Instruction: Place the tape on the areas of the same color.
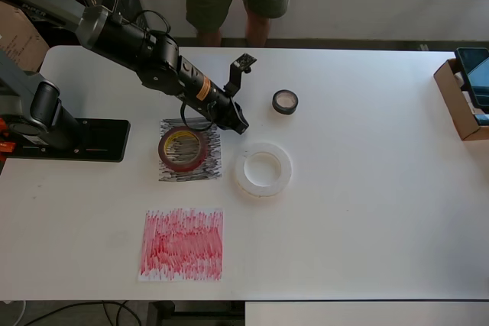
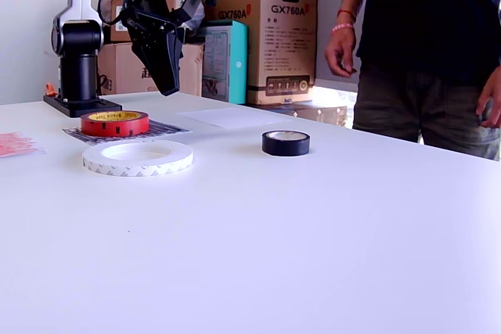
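Note:
The dark-red tape roll lies on the black scribbled sheet. To its right in the overhead view, the wide white tape ring rests on the bare table. The small black tape roll sits further back, also on bare table. The red scribbled sheet has nothing on it. A plain white sheet shows faintly in the exterior view. My gripper hangs above the black sheet's far right corner, fingers together, holding nothing.
A person stands at the table's far edge. The arm's base is at the overhead view's left, and an open cardboard box at its right edge. Cardboard boxes are stacked behind the table.

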